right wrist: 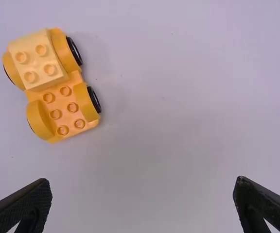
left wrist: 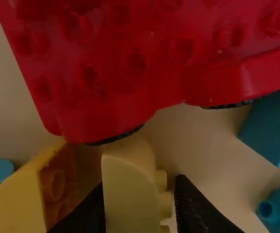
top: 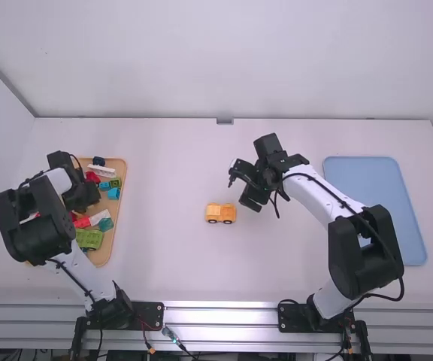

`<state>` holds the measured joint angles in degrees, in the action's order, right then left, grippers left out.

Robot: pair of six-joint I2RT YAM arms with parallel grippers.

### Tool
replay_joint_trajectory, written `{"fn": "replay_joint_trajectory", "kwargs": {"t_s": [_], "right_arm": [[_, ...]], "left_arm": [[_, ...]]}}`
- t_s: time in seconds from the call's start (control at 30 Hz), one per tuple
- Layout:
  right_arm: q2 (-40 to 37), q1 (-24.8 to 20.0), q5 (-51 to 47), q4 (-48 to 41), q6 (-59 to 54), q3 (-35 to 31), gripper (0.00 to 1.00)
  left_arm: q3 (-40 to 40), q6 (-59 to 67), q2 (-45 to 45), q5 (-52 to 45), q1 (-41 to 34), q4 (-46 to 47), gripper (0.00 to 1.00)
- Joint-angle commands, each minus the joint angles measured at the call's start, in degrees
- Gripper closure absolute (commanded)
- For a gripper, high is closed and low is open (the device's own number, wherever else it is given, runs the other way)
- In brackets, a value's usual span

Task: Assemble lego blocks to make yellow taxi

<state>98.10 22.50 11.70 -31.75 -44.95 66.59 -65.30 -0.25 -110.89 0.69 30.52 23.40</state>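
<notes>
1 yellow block (right wrist: 36, 62) atop wheeled base (right wrist: 61, 105)

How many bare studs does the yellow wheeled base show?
6 bare studs on the yellow wheeled base: two rows of three, running away from the paler block stacked on it. More may be hidden beneath that block.

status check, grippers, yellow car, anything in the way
Left gripper at pale yellow block in tray, grip unclear. Right gripper open, empty. Yellow car on table, one block stacked. Red wheeled piece crowds left gripper.
</notes>
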Motion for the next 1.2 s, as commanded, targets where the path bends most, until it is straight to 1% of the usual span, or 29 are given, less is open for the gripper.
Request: {"fn": "replay_joint_trajectory", "kwargs": {"t_s": [0.0, 0.33, 0.4, 0.47, 0.53, 0.57, 0.6, 0.7, 0.73, 0.77, 0.83, 0.93, 1.03, 1.13, 1.17], "right_arm": [[-1.25, 0.13, 0.24, -0.26, 0.17, 0.94, 0.01], [-1.25, 0.00, 0.24, -0.31, 0.15, 0.94, 0.01], [-1.25, 0.07, 0.26, -0.24, 0.17, 0.94, 0.01], [-1.25, 0.04, 0.22, -0.26, 0.17, 0.94, 0.01], [-1.25, 0.07, 0.28, -0.24, 0.20, 0.94, 0.01], [-1.25, 0.04, 0.42, -0.22, 0.15, 0.94, 0.01], [-1.25, 0.04, 0.46, -0.17, 0.15, 0.94, 0.01], [-1.25, 0.04, 0.83, 0.57, 0.24, 0.94, 0.01], [-1.25, 0.04, 1.73, 1.16, 0.24, 0.94, 0.01], [-1.25, 0.07, 3.63, 2.14, 0.17, 0.94, 0.01], [-1.25, 0.07, 5.16, 3.48, 0.63, 0.94, 0.01], [-1.25, 0.04, 6.49, 10.29, 9.49, 0.94, 0.01], [-1.01, 0.07, 6.78, 14.53, 13.60, 0.94, 0.01], [-0.57, 0.00, 9.66, 20.35, 18.45, 0.92, 0.01], [-0.50, 0.00, 10.03, 21.09, 19.06, 0.92, 0.01]], "left_arm": [[1.16, -0.39, -0.22, 0.22, -0.13, 0.11, 0.69], [1.60, -0.39, -0.22, 0.24, -0.15, 0.11, 0.77], [1.55, -0.39, -0.22, 0.22, -0.13, 0.09, 0.82], [1.57, 0.07, -0.22, 0.24, -0.13, -0.11, 0.82], [1.57, 0.02, -0.22, 0.42, -0.13, -0.13, 0.85], [1.55, 0.20, -0.22, 0.44, -0.15, -0.42, 0.90], [1.55, 0.63, -0.22, 0.39, -0.15, -0.66, 0.91], [1.55, 2.21, 0.07, 0.26, -0.15, -2.29, 0.92], [1.57, 2.19, 0.66, 0.46, -0.28, -2.93, 0.94], [1.57, 2.21, 1.73, 0.52, -0.59, -3.19, 0.98], [1.57, 2.16, 3.10, 0.46, -0.81, -3.37, 0.98], [1.62, 2.16, 8.24, 0.72, -2.03, -2.95, 0.98], [1.64, 2.14, 12.04, 2.51, -3.72, -2.40, 0.98], [2.34, 3.04, 16.76, 3.69, -7.52, -3.02, 0.98], [2.60, 3.43, 17.42, 3.72, -8.11, -3.32, 0.98]]}}
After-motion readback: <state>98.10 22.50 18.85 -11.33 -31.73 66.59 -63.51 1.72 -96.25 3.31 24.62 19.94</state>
